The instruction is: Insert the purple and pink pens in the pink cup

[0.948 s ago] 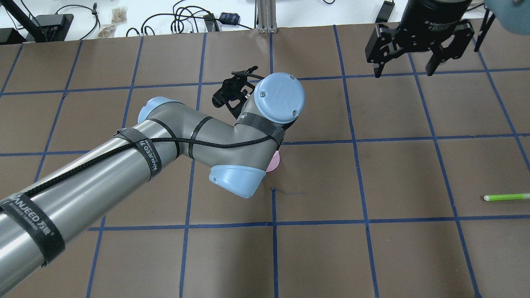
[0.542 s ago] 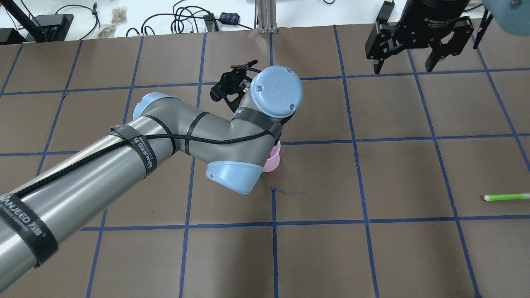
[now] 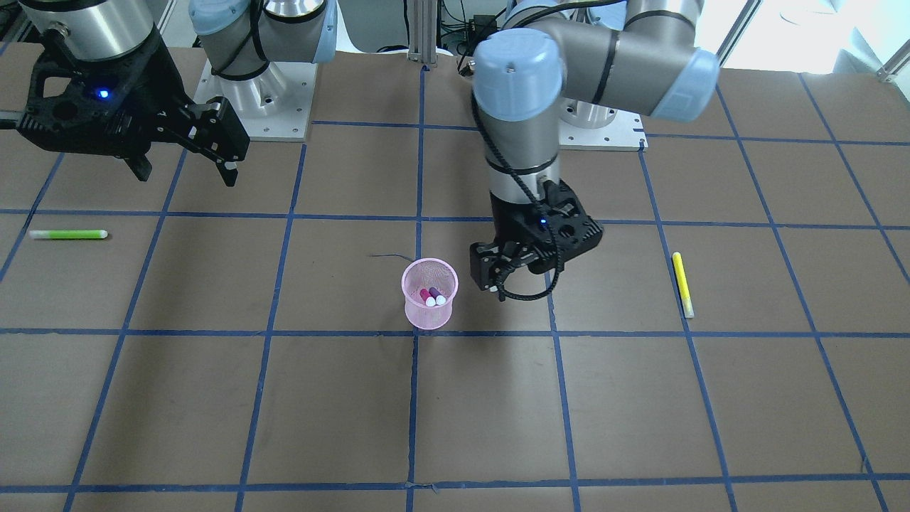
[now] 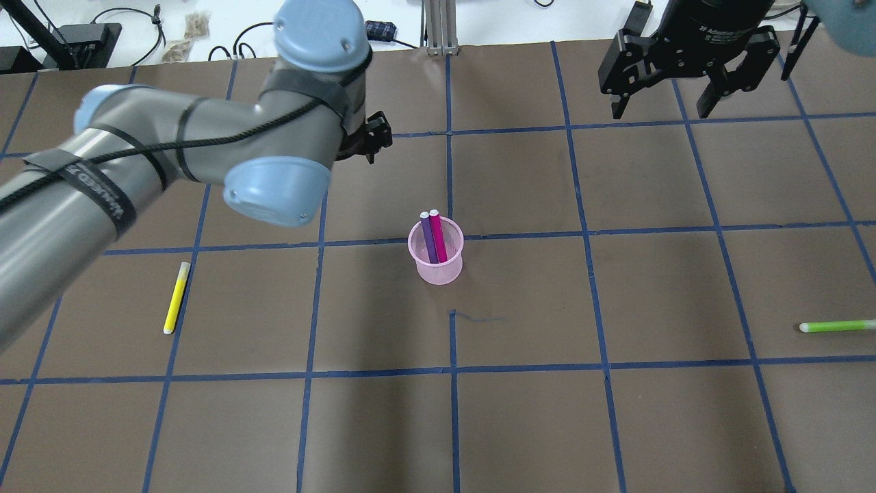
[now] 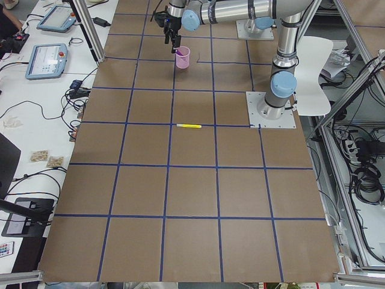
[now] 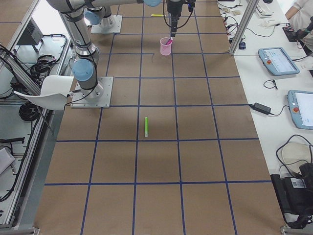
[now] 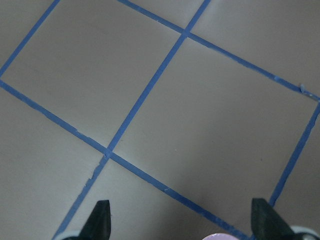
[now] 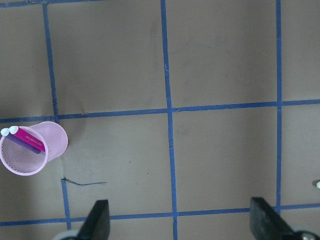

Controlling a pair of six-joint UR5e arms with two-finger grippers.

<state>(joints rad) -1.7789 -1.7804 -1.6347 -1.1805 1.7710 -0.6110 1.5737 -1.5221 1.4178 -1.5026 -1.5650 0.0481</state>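
Left tool (image 7: 182,222) gapes near mesh pink cup (image 4: 443,271) (purple pen (image 4: 429,239), pink pen (image 4: 438,241) inside)

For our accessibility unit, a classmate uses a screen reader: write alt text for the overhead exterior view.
A pink mesh cup stands at centre with a purple pen and a pink pen standing inside. The left hand hangs beyond it to the left, the right hand open at top right. A yellow pen and a green pen lie far out on either side.
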